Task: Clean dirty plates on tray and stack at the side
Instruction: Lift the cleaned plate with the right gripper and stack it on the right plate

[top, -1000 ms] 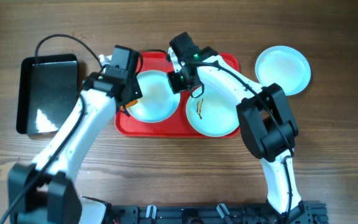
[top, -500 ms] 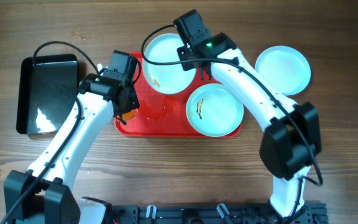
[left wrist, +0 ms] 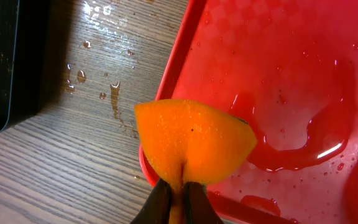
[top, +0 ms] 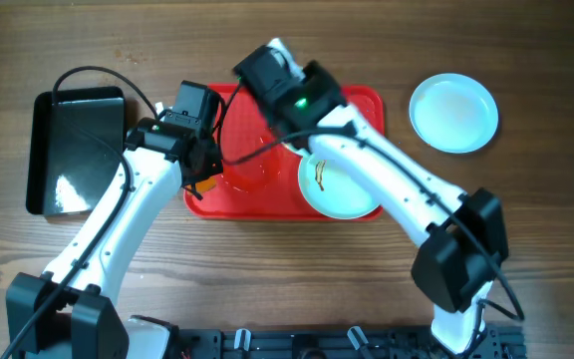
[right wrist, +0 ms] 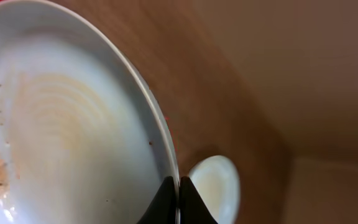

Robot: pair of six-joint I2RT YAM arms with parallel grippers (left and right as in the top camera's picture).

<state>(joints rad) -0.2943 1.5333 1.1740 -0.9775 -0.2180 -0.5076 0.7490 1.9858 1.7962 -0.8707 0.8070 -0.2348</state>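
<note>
Overhead: red tray (top: 357, 102) sits mid-table, with wet patches on its left half. A streaked plate (top: 339, 184) lies flat in the tray's right half, a thin dark-yellow streak on its face. A side plate (top: 453, 112) lies flat on the wooden table (top: 526, 249), off the tray to the right and apart from it. A black tray (top: 76, 150) lies at far left. The left gripper (top: 205, 172) is over the tray's left edge with an orange sponge (top: 203, 185) showing beneath it. The right gripper (top: 265, 68) is above the tray's back edge; its wrist hides most of its load. Left wrist: the left gripper (left wrist: 176, 193) is clenched on the folded sponge (left wrist: 191, 140), above the tray's left rim (left wrist: 185, 37). There are puddles on the tray and droplets on the table (left wrist: 98, 81). Right wrist: the right gripper (right wrist: 178, 196) pinches the rim of the held plate (right wrist: 61, 124), which is steeply tilted and carries a faint yellowish film and specks. Another pale plate, small and blurred, shows beyond it.
</note>
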